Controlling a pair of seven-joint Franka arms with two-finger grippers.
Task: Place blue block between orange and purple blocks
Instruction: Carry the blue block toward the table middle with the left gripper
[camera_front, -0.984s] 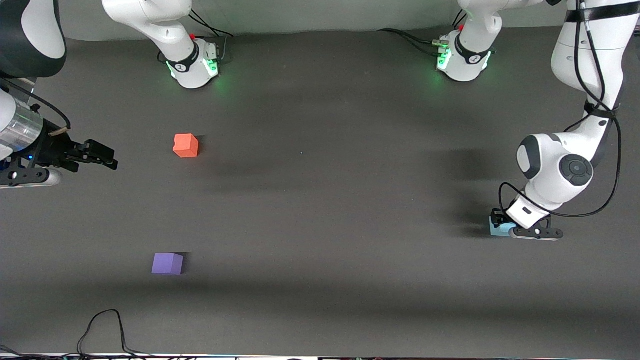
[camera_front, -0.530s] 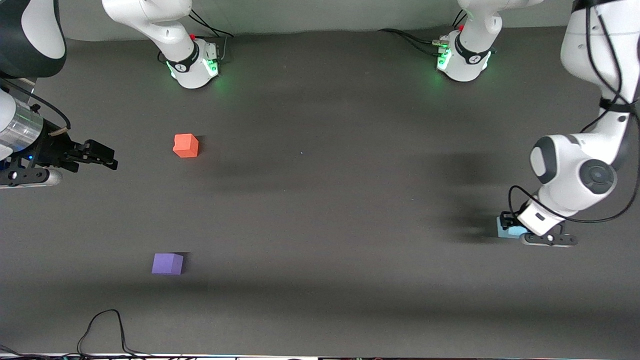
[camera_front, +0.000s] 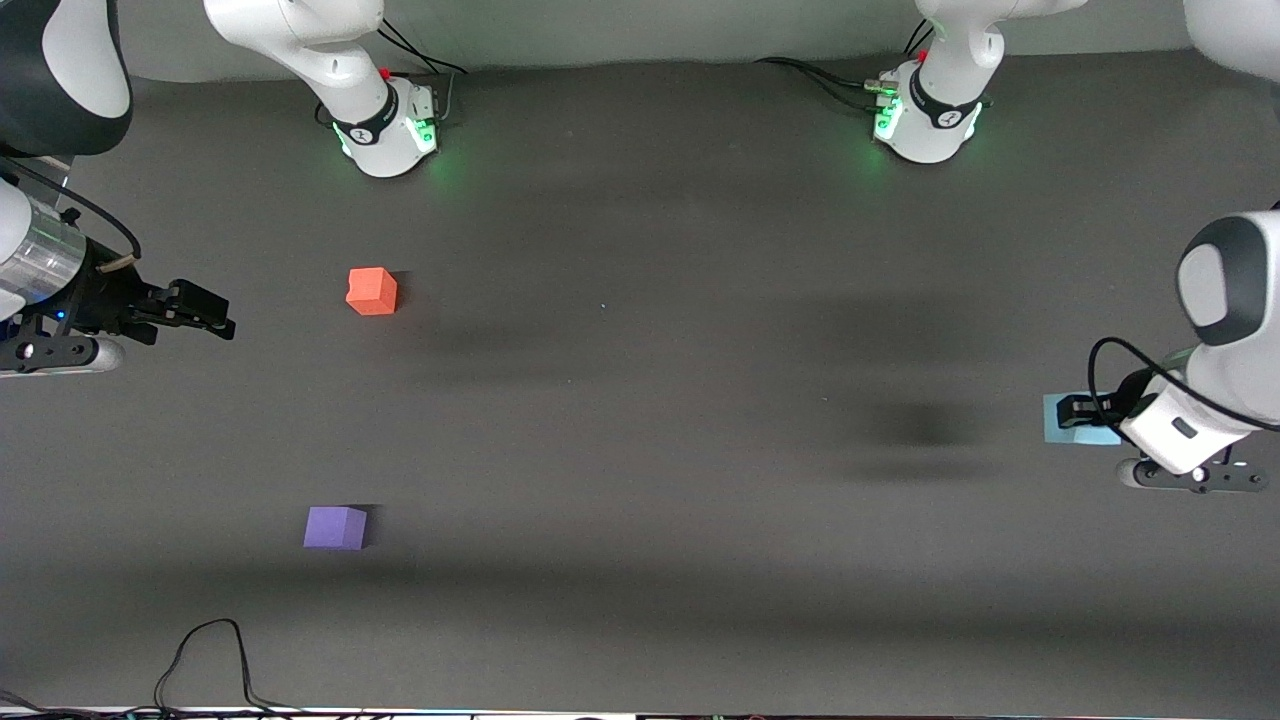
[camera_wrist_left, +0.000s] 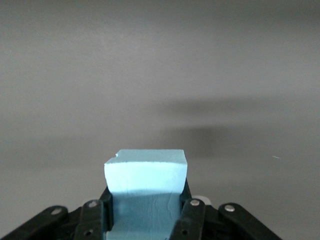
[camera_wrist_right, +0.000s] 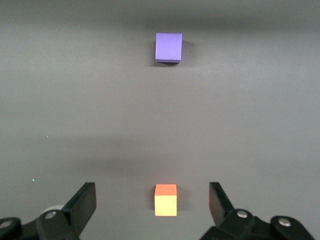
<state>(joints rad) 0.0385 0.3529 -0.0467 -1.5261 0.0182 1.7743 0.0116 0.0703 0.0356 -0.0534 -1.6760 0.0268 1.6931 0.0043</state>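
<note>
Blue block: the pale blue cube (camera_wrist_left: 145, 172) is pinched in the left pincer (camera_front: 1085, 415), lifted off the desk (camera_front: 640, 420) over the left arm's end.
Left pincer: clenched on the blue block, its fingers (camera_wrist_left: 192, 220) pressing two opposite faces; the grasp looks square and low on the cube.
Right pincer: (camera_wrist_right: 152, 205) spread wide and holding nothing, waiting over the right arm's end, with the orange block in its wrist view.
Orange block: (camera_front: 371, 291) rests on the desk, farther from the front camera than the purple one.
Purple block: (camera_front: 335, 527) rests on the desk, nearer the front camera, well apart from the orange.
Step in hand: lifting the cube nearly straight up off the desk.
Doing it well: I judge it best to keep the cube high, cross toward the right arm's end, centre over the gap, then lower straight and let go only once it is seated.
</note>
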